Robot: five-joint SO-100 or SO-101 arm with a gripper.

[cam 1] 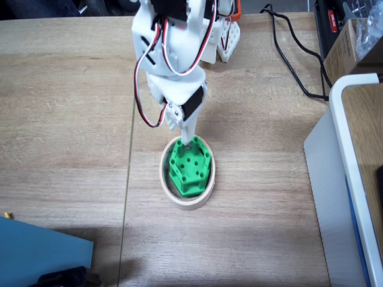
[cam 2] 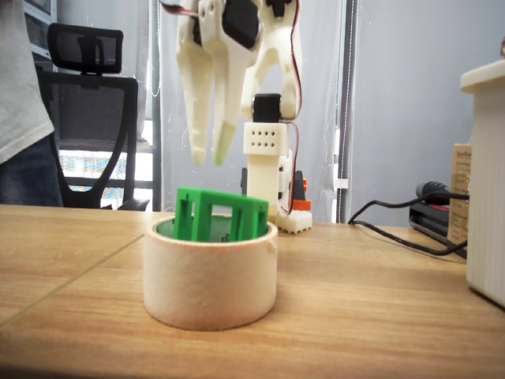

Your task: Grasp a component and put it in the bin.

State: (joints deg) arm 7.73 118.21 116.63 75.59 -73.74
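Observation:
The bright green hexagonal component (cam 1: 190, 165) sits tilted inside the beige masking-tape ring, the bin (cam 1: 186, 202), near the table's middle. In the side fixed view the component (cam 2: 221, 215) pokes above the rim of the bin (cam 2: 210, 275). My white gripper (cam 2: 210, 158) hangs a little above it, open, with a narrow gap between the fingers and nothing held. From above, the gripper (cam 1: 185, 136) points down at the component's far edge.
A white tray with a blue edge (cam 1: 350, 179) stands at the right. A black cable (cam 1: 293, 54) runs across the back right. A blue object (cam 1: 42, 251) lies at the front left. The arm's base (cam 2: 268, 178) stands behind the bin. A person (cam 2: 16, 87) and a chair (cam 2: 87, 95) are at the left.

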